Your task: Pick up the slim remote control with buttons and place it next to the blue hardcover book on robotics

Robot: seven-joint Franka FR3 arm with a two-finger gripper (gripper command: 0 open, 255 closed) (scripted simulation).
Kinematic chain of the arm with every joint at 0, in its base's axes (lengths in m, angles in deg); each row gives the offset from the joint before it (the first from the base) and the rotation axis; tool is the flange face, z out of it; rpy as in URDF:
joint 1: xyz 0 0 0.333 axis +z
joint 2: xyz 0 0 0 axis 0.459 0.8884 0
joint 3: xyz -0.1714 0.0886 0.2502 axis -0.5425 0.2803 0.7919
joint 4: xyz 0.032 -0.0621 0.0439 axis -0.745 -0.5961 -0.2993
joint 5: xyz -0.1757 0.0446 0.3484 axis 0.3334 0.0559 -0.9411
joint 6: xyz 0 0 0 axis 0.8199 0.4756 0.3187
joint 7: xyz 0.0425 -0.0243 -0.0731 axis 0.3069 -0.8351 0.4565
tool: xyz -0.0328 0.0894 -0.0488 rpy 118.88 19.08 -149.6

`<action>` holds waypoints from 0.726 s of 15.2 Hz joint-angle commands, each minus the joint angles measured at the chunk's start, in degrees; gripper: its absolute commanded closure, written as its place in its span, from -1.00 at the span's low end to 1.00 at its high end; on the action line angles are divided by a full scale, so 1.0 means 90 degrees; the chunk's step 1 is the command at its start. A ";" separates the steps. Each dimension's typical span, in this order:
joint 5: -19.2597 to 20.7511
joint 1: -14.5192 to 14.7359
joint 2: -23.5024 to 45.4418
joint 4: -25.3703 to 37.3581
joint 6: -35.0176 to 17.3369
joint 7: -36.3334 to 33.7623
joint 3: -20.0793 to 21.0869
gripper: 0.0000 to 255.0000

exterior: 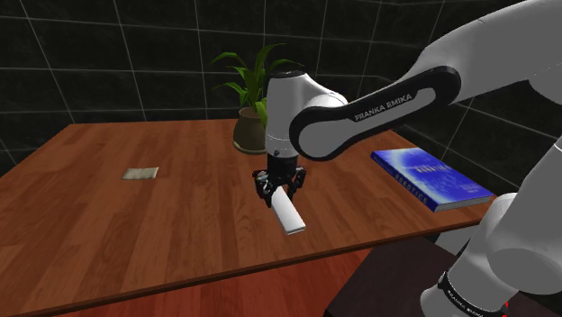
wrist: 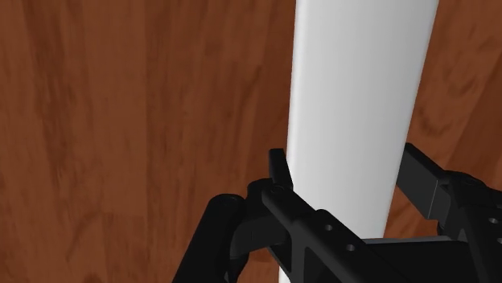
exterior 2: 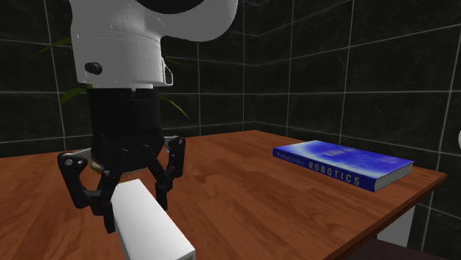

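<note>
One gripper (exterior: 278,191) clamped on white remote (exterior: 288,216) | pot (exterior: 249,135) holds plant (exterior: 258,76) | blue book (exterior: 430,178) well apart

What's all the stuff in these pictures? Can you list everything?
remote: one, plain white, slim, clasped in the gripper near the table's front edge
book: one, blue, flat on the table at the shoulder view's right
potted plant: one, green leaves, at the table's far edge behind the arm
small flat patch: one, pale grey, on the table at the shoulder view's left
table: one, reddish-brown wood, under everything
wall: dark tiles, behind the table
arm: one, white with dark joints, coming from the shoulder view's right
gripper: one, black, shut on the remote
</note>
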 commanded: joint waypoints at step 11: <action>-0.0211 -0.0421 -0.0663 -0.0239 0.0379 0.1105 -0.0563 1.00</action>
